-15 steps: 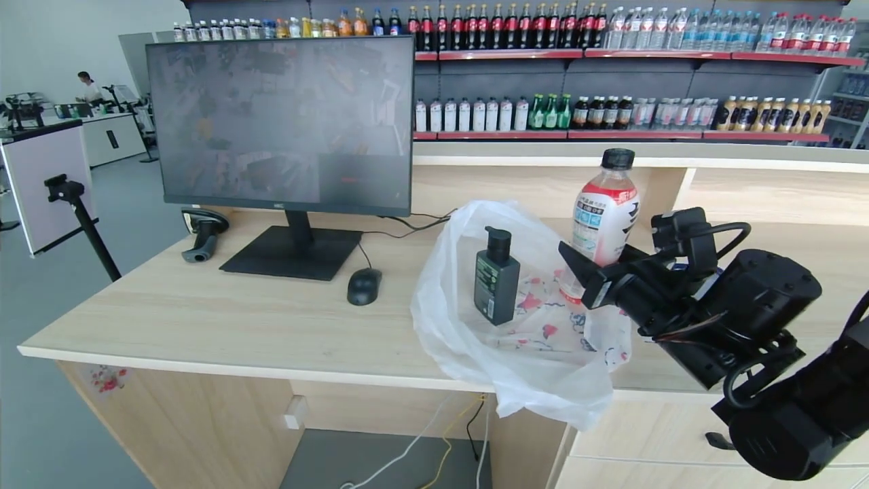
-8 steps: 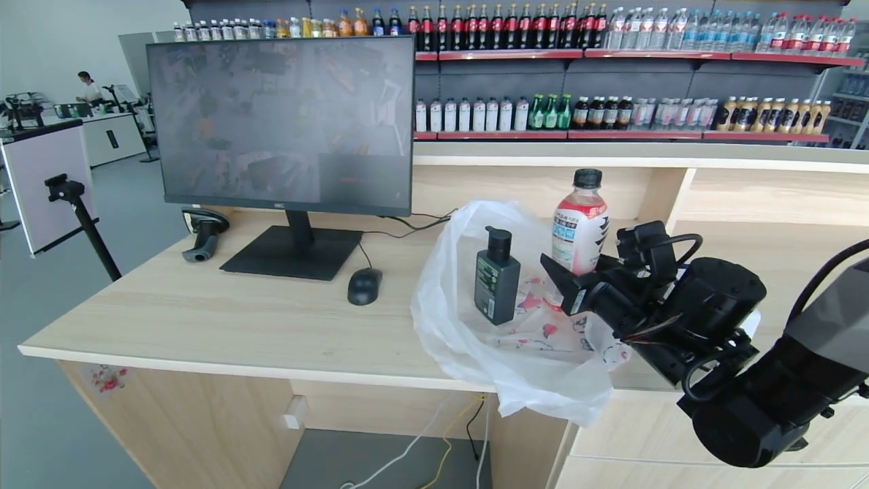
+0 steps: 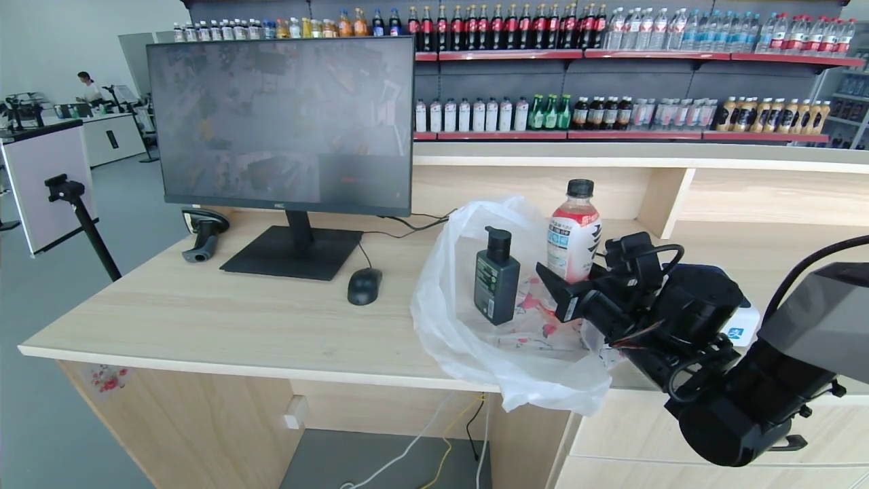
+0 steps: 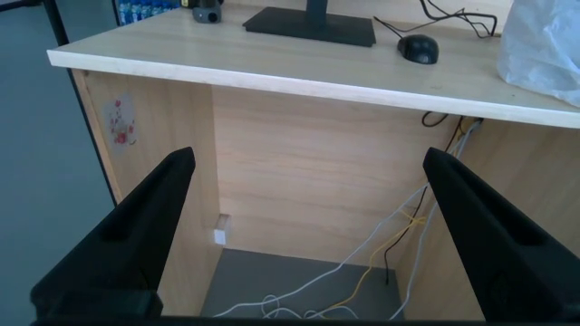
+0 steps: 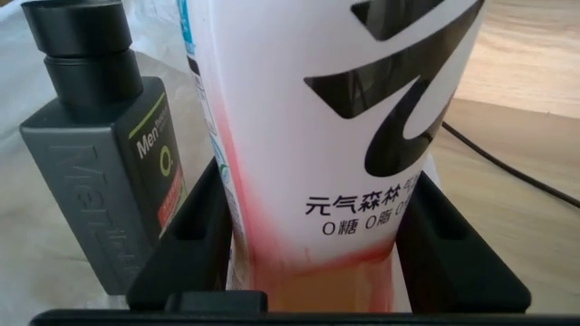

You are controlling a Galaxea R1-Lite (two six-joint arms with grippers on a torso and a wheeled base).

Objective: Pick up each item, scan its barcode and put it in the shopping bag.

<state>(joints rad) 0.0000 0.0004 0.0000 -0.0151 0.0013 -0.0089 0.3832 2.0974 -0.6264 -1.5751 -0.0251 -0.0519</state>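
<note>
A pink-and-white drink bottle (image 3: 574, 231) with a black cap stands upright over the white plastic shopping bag (image 3: 461, 319) on the counter. My right gripper (image 3: 577, 288) is shut on the bottle's lower part; in the right wrist view the bottle (image 5: 335, 136) sits between the two black fingers (image 5: 195, 231). A dark pump bottle (image 3: 496, 277) stands upright inside the bag, just left of the drink bottle, and shows beside it as the pump bottle (image 5: 100, 163). My left gripper (image 4: 308, 235) hangs open below the counter's front edge, with nothing between its fingers.
A monitor (image 3: 282, 122) stands at the back left of the wooden counter (image 3: 204, 312), with a mouse (image 3: 364, 285) and a handheld scanner (image 3: 201, 234) near it. A small white box (image 3: 738, 326) lies right of the bag. Shelves of drinks (image 3: 611, 68) line the wall behind.
My right gripper has carried the drink bottle down and to the left, over the open bag, close beside the pump bottle. The bag's front edge has shifted slightly.
</note>
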